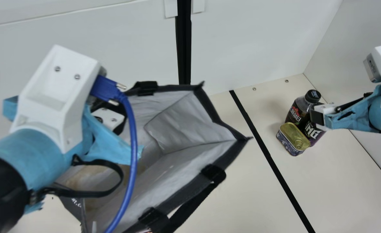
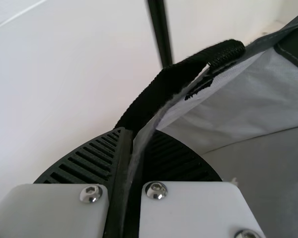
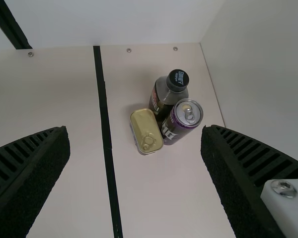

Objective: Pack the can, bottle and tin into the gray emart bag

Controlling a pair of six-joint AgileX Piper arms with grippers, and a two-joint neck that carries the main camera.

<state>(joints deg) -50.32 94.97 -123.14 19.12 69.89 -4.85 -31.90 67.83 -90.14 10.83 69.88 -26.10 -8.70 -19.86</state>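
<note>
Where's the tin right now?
In the right wrist view, the tin lies on the table's right part, right of the black strip, beside the bottle and can.

Main view slanting down, left wrist close on bag (image 2: 248, 106), right wrist downward, sharing main's tin (image 3: 145, 128)

Before me spreads my cream table (image 1: 258, 200), crossed by a black strip (image 1: 267, 155). To the strip's right, the upright bottle (image 1: 299, 106) and can (image 3: 183, 124) cluster closely with the flat-lying tin (image 1: 293, 135); the open gray bag (image 1: 190, 129) stands to its left.
</note>
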